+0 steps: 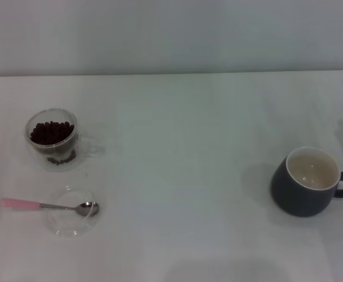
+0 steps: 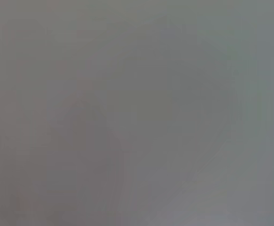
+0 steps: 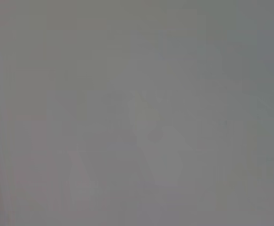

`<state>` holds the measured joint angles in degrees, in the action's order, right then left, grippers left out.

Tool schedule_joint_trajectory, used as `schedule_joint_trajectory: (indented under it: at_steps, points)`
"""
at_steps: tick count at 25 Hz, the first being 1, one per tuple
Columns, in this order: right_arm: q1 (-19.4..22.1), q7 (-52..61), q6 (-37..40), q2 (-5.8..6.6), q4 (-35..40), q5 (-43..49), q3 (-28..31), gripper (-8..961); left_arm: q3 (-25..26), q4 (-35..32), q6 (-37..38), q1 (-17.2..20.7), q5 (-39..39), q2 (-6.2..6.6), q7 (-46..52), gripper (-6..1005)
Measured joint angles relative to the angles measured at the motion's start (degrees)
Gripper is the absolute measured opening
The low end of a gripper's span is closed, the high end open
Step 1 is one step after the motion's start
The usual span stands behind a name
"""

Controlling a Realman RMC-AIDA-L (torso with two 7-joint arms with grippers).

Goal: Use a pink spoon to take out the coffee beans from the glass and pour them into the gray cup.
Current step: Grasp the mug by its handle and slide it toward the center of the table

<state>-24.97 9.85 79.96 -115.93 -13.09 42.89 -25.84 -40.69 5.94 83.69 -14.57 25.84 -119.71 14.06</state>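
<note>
Basically nothing is done yet, as far as I can judge. Head view: the glass (image 1: 52,138) sits upright at the left of the frame, above centre, with the coffee beans (image 1: 52,132) heaped inside it, plus a few dark bits lower down in the glass wall or base, can't tell which. Just below it, at lower left, the pink spoon (image 1: 49,205) lies flat across a shallow clear dish (image 1: 71,226): pink handle pointing toward the left edge and hanging past the dish rim, metal bowl resting at the dish's right rim. No beans visible in the spoon bowl. The gray cup (image 1: 309,182) stands upright far over at the right of the frame, well apart from the glass, loop handle pointing to the right edge; its cream inside looks empty, no beans showing. The white counter (image 1: 183,176) carries all of it. Neither arm appears in the head view, and both wrist views show only a flat grey blur, so the left hand and right hand are not in view and I cannot tell whether either is spread or pressed together. Left to do, by my read: pick up the spoon, scoop beans from the glass, carry across, tip into the cup. All steps are pending.
</note>
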Motion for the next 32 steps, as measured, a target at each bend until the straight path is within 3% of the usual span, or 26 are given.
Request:
schedule_joint_trajectory:
  at_steps: [24, 32]
  points:
    - [-0.23, -0.51, -3.67, 0.09, 2.05, 5.10, -0.32, 845, -0.45, 1.03, 0.00, -1.43, 0.62, 0.00, 0.07, 871]
    - [-0.34, -0.53, -3.88, 0.10, 2.64, 5.58, -0.78, 845, -0.61, 2.14, 5.71, 1.56, 2.58, 0.23, 2.38, 865]
